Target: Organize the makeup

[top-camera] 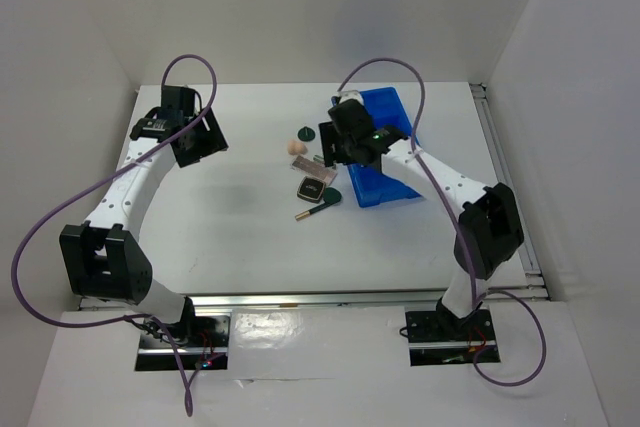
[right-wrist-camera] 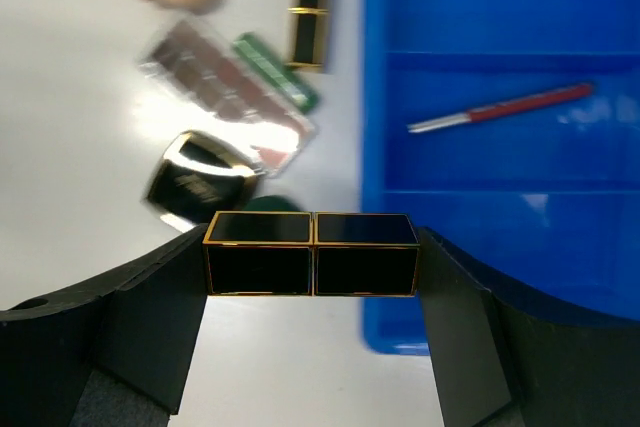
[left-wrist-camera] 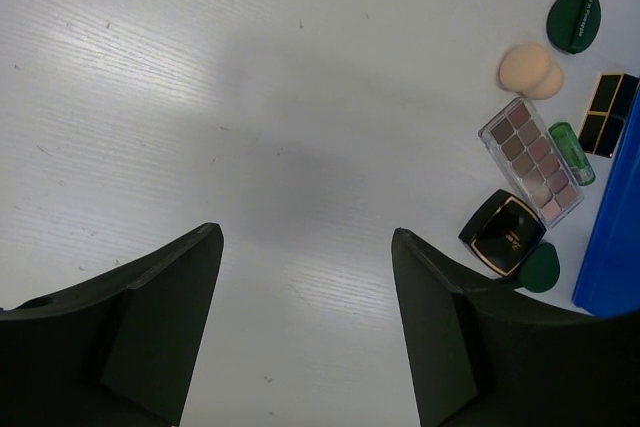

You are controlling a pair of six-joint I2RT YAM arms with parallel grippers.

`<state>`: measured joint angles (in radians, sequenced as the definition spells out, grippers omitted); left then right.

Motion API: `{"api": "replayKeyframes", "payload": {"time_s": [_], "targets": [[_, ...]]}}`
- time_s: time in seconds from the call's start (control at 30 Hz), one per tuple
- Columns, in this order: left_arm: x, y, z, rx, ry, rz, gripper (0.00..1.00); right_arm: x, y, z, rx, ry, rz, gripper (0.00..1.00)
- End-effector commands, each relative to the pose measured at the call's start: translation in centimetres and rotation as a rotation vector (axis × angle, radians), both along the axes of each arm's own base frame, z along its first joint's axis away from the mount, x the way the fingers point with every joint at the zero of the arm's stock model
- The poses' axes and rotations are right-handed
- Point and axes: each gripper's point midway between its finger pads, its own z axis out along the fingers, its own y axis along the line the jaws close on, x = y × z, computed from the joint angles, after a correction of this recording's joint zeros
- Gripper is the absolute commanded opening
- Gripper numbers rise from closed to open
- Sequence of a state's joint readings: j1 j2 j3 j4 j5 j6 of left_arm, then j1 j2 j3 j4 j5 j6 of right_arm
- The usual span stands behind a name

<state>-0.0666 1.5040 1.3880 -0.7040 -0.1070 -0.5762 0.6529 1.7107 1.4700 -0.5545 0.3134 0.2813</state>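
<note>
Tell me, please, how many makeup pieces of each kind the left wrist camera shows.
Dark green round compacts: 2
Peach sponge: 1
Black-and-gold lipstick tube: 1
Palette: 1
Slim green tube: 1
Dark square compact: 1
Total: 7

Two dark green round compacts (left-wrist-camera: 573,19). Two black-and-gold lipstick tubes (right-wrist-camera: 308,12). One peach sponge (left-wrist-camera: 531,71), one brownish rectangular palette (left-wrist-camera: 530,160), one dark square compact (left-wrist-camera: 503,232), one green tube (left-wrist-camera: 572,152), one slim pink pencil (right-wrist-camera: 500,109), one blue tray (right-wrist-camera: 500,7). One further slim stick (top-camera: 308,214) lies at the cluster's six o'clock; its kind is unclear.
</note>
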Motion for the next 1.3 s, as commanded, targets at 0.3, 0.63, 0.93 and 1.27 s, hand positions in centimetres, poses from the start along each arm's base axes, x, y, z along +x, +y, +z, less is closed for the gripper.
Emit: {"api": "replayKeyframes", "payload": {"time_s": [0.3, 0.63, 0.93, 1.27], "targets": [[0.7, 0.4, 1.2, 0.000, -0.033, -0.007, 0.82, 2.1, -11.6, -2.9, -0.049, 0.052, -0.203, 0.74], [0.3, 0.6, 0.9, 0.008, -0.024, -0.002, 0.82, 1.6, -12.8, -5.9, -0.062, 0.117, -0.215, 0.83], [0.3, 0.4, 0.9, 0.001, -0.024, -0.008, 0.82, 2.3, -12.8, -6.5, -0.080, 0.122, -0.227, 0.91], [0.4, 0.5, 1.3, 0.006, -0.034, -0.015, 0.82, 2.6, -8.4, 0.3, -0.007, -0.022, -0.148, 0.77]]}}
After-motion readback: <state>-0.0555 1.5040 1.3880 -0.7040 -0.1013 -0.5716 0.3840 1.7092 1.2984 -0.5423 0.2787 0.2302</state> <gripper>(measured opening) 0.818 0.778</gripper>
